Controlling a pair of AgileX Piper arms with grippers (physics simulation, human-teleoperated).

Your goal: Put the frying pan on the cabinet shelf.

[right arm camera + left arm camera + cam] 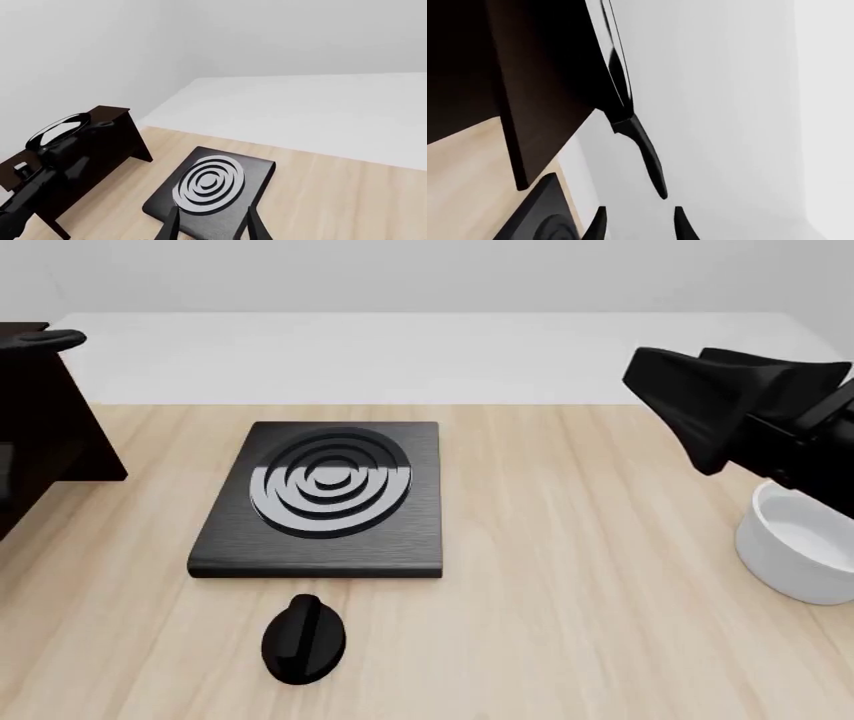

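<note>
Frying pan [60, 129] rests on top of the dark cabinet shelf [110, 145] at the table's far left, its long handle [644, 147] jutting past the cabinet edge. In the left wrist view the left gripper [639, 224] sits just short of the handle's tip, its fingers [597, 225] spread and holding nothing. The right gripper [212, 225] hangs well to the right of the black stove plate [327, 498] with its fingers likewise parted and empty. A black knob [304, 638] lies in front of the stove plate, and a white bowl [798, 550] stands at the table's right edge.
</note>
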